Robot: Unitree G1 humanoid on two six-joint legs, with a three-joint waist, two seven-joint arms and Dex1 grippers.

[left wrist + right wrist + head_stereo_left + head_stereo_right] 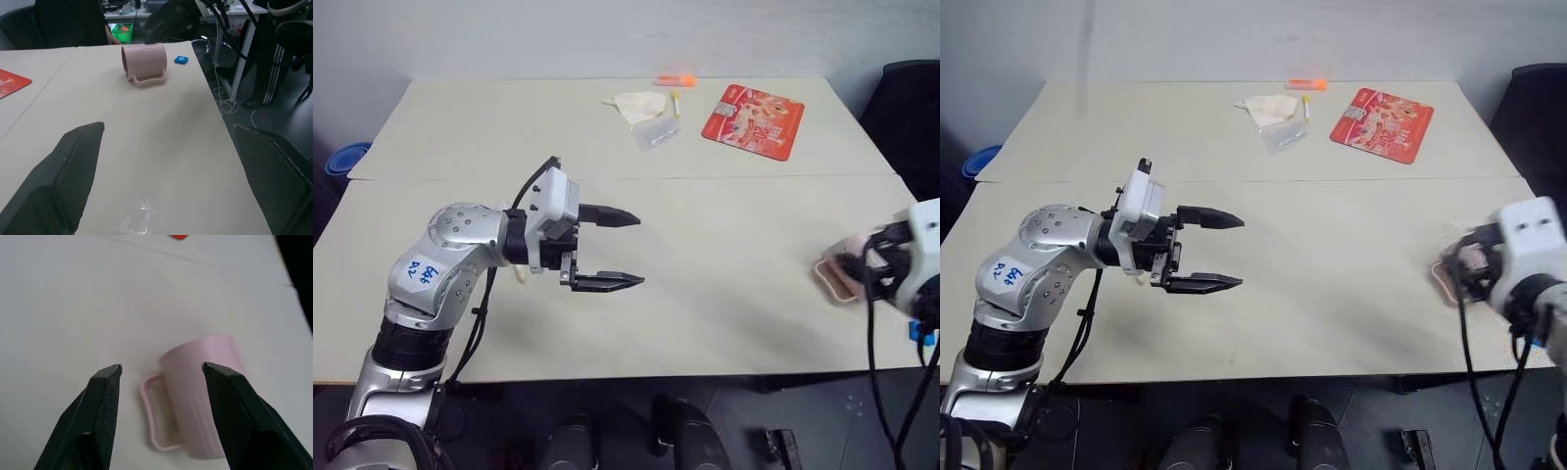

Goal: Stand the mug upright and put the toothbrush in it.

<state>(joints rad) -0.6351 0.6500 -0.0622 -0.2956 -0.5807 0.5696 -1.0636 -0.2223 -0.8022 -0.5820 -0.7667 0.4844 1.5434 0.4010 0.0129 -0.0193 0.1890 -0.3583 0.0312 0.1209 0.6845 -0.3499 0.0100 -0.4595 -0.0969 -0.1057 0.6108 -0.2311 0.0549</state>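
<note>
The mug (pixel 203 396) lay on its side near the front right edge of the counter (pixel 724 294), its handle resting flat on the surface, so the first step was not yet done. The right hand (pixel 161 369) hovered just above it with its fingers spread part-way and nothing between them; they framed the handle and the ribbed wall without touching either. Further in, the left hand (pixel 622 250) hung over the middle of the counter, opened wide and empty, pointing across toward the mug. At the far side lay a crumpled tissue (pixel 636 103), a clear wrapper (pixel 656 132), an orange marker (pixel 674 80) and a red packet (pixel 754 119). The toothbrush could not be made out, so both steps appeared to remain.
</note>
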